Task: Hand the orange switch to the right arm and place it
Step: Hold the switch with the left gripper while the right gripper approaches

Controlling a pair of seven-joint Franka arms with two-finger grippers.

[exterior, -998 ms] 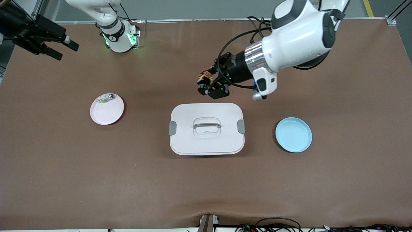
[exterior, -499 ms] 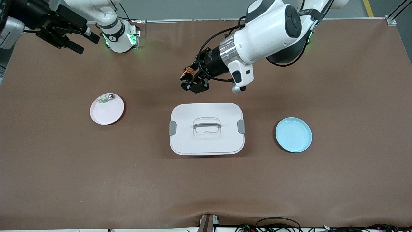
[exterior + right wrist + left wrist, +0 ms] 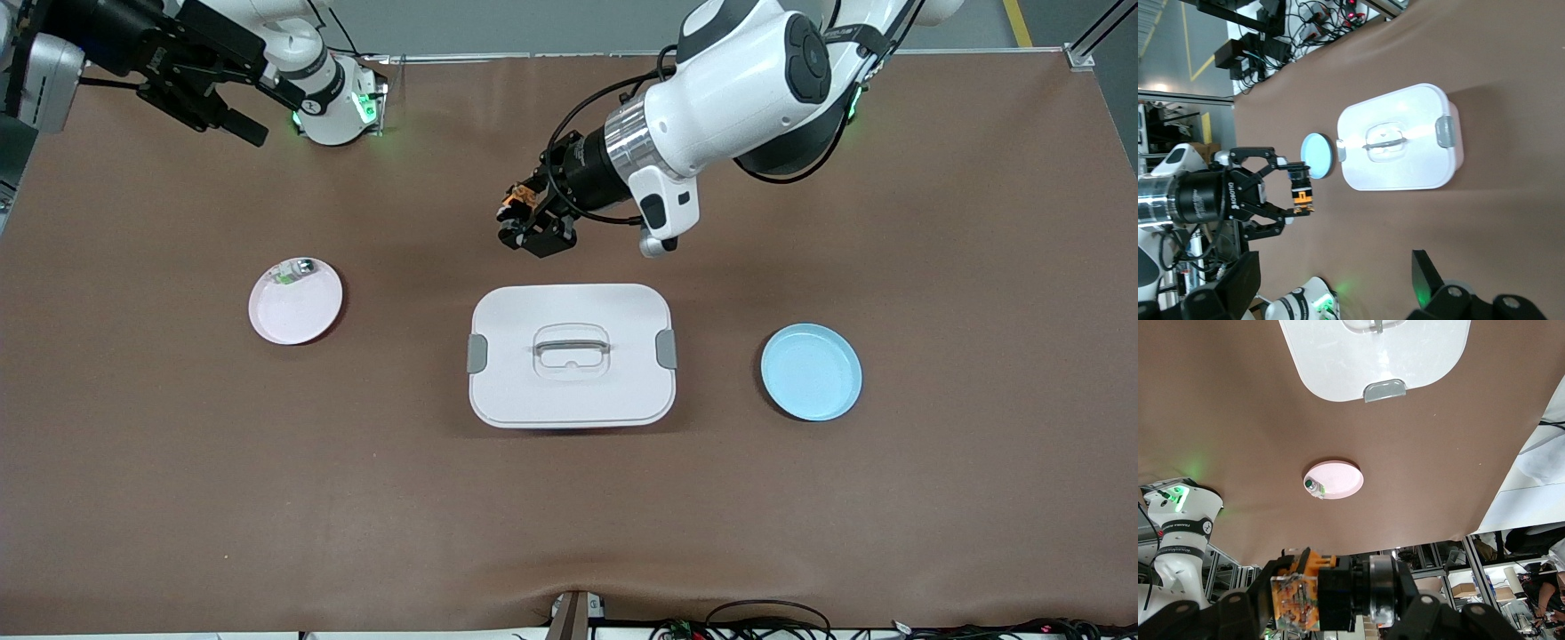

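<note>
Moving in from its own end of the table, the right gripper [image 3: 233,105] hangs high with its black fingers spread wide and nothing between them. Below it, nearer the front camera, a glossy pale pink plate [image 3: 307,316] carries a small white, green and silver part [image 3: 291,271] at its rim. At mid-table sits a smooth white rounded-rectangle lidded box [image 3: 569,391] with grey side clips and a recessed handle. Over the bare brown mat just above that box in the front view, the left gripper [image 3: 526,218] is clamped on the orange switch [image 3: 518,196], a chunky orange, clear and black part with a round silver end. A round, shiny light blue plate [image 3: 811,372] lies toward the left arm's end. The handover looks about to begin: the right arm must come in and close on the switch's exposed end.
</note>
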